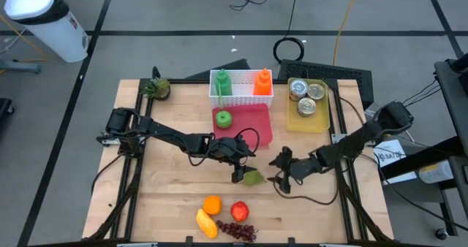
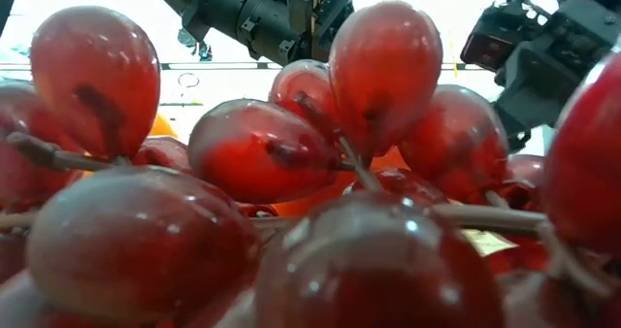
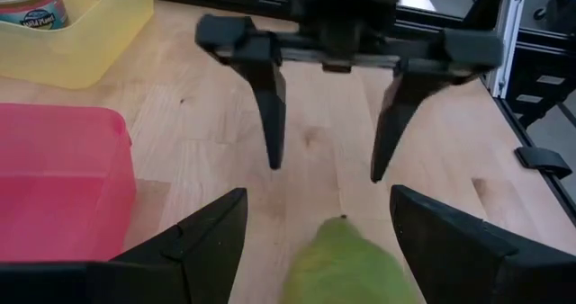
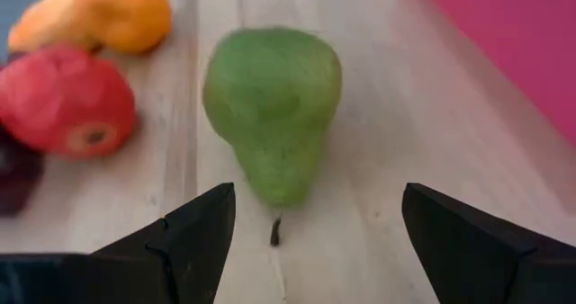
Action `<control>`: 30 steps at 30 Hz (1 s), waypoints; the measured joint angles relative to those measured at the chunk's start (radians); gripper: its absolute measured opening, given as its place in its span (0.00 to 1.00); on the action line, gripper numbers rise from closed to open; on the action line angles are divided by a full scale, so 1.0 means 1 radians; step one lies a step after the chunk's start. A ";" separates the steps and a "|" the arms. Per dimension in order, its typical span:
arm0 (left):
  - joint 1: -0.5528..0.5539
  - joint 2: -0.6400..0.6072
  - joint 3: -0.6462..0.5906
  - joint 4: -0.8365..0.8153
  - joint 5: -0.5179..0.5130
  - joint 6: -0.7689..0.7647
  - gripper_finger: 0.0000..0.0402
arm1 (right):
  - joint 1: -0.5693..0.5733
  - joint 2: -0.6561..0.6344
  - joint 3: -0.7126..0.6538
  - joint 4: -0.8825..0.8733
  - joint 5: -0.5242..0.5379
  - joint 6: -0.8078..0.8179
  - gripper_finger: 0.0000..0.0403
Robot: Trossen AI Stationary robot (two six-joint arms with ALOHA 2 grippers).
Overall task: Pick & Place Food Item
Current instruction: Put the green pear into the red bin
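Lying on wooden surface (image 1: 168, 196), green pear (image 1: 254, 177) sits between both tools, just below pink tray (image 1: 256, 126). Left tool (image 1: 238, 175) beside pear, fingers apart, not gripping. Right tool (image 1: 280, 175) on pear's opposite side, fingers apart, facing left tool. Red apple (image 4: 65, 97), orange fruit (image 4: 108, 14) near surface's front edge.

Both arms reach inward and meet near mid-bench — the left hand (image 1: 241, 175) and the right hand (image 1: 281, 180) face each other, just apart. Each hand's fingers are spread wide — nothing held between them.
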 joint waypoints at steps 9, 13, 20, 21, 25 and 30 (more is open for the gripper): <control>0.000 0.000 0.000 -0.004 0.000 0.008 0.71 | 0.057 0.273 0.051 0.325 0.008 -0.170 0.74; 0.000 0.000 0.000 -0.003 0.000 0.008 0.71 | 0.039 0.405 0.098 0.327 0.068 -0.236 0.74; -0.001 0.000 0.000 -0.003 0.000 0.008 0.71 | 0.025 0.463 0.112 0.397 0.084 -0.220 0.67; -0.001 0.000 -0.001 -0.003 0.000 0.008 0.71 | 0.026 0.463 0.112 0.400 0.083 -0.220 0.65; -0.001 0.000 -0.001 -0.003 0.000 0.013 0.71 | 0.026 0.456 0.111 0.407 0.083 -0.195 0.56; -0.001 0.000 -0.001 -0.004 0.000 0.013 0.71 | 0.033 0.455 0.111 0.368 0.082 -0.187 0.40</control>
